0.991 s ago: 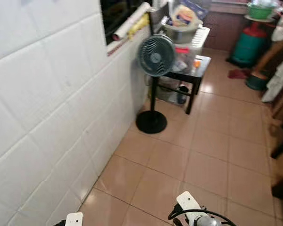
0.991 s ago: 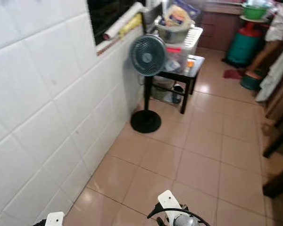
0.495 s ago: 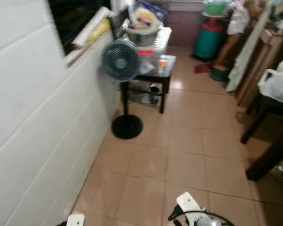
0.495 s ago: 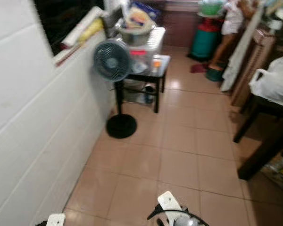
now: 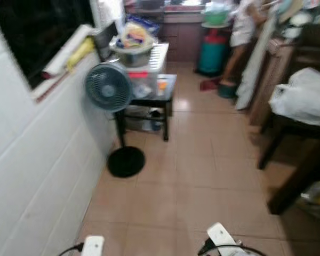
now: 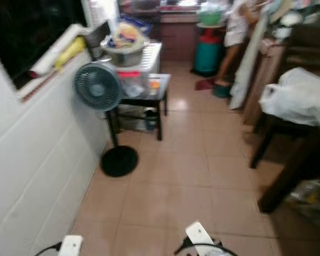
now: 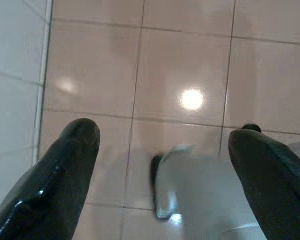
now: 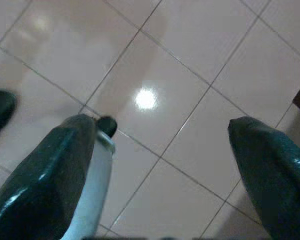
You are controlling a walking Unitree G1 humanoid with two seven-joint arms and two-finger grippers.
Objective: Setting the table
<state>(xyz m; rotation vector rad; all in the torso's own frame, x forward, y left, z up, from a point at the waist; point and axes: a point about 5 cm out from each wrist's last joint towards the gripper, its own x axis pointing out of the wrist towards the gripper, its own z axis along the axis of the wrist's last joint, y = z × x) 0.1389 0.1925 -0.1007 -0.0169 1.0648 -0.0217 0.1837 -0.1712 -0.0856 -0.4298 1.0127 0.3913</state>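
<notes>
A dark dining table [image 5: 304, 154] stands at the right, a white plastic bag [image 5: 301, 98] on a dark chair beside it. Left gripper [image 7: 162, 165] and right gripper [image 8: 160, 160] hang wide open, empty, over tiled floor [image 5: 202, 176]. A standing fan [image 5: 108, 88] is by the white wall.

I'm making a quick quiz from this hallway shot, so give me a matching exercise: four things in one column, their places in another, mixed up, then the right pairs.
Things:
1. grey round pedestal fan
2. white plastic bag
3. green gas cylinder
4. grey metal bowl

Places:
A. on the dark chair at the right
B. on the floor at the far end, near a person's legs
C. by the white tiled wall, on a round black base
D. on top of the clear storage box on the black side table

Pairs: 1-C, 2-A, 3-B, 4-D
</notes>
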